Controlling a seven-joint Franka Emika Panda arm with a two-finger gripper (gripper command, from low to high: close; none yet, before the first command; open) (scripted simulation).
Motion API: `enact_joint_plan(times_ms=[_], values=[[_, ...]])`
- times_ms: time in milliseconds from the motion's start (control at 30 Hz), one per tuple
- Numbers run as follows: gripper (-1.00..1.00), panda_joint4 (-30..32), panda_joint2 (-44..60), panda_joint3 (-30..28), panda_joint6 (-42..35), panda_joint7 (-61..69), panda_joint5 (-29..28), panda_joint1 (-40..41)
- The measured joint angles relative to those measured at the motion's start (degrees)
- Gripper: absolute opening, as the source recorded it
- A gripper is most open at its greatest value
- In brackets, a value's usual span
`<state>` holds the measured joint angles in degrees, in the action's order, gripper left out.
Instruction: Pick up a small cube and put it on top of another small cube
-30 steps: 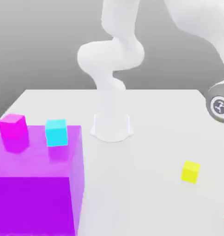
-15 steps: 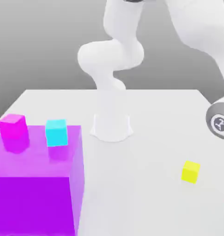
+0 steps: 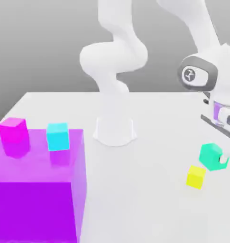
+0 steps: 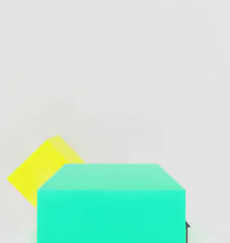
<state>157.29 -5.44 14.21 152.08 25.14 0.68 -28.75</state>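
Now lifted off the white surface (image 3: pixel 154 118), the small teal-green cube (image 3: pixel 211 156) hangs squeezed in the fingers (image 3: pixel 224 160) just above the small bright yellow cube (image 3: pixel 196 176), grey wall behind.

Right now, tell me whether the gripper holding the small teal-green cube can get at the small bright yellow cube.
Probably yes. The gripper holds the teal-green cube just above and beside the yellow cube, with only bare white table around it.

Setting: simulated robot test bench, rendered. Evidence: flat white table (image 3: pixel 154 209) without texture; plain grey graded backdrop (image 3: pixel 41 42); smooth white arm (image 3: pixel 114 61) on a round base; flat-coloured blocks, including a big purple block (image 3: pixel 36 199), with no wear.
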Motion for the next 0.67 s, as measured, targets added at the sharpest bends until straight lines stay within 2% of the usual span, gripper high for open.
enact_joint_plan(times_ms=[100, 233, 267, 467, 667], values=[[-1.0, 2.24, 1.49, 0.06, 3.55, 2.86, 1.81, -0.73], [-1.0, 2.27, 8.89, -1.23, 10.75, -0.35, -3.07, -0.77], [1.0, 2.23, 10.56, -2.02, 12.32, -1.5, -4.67, -1.18], [1.0, 2.21, 11.4, -2.4, 13.16, -2.08, -5.47, -1.39], [1.0, 2.56, 2.19, -2.02, 4.62, 2.75, 1.29, -2.9]])
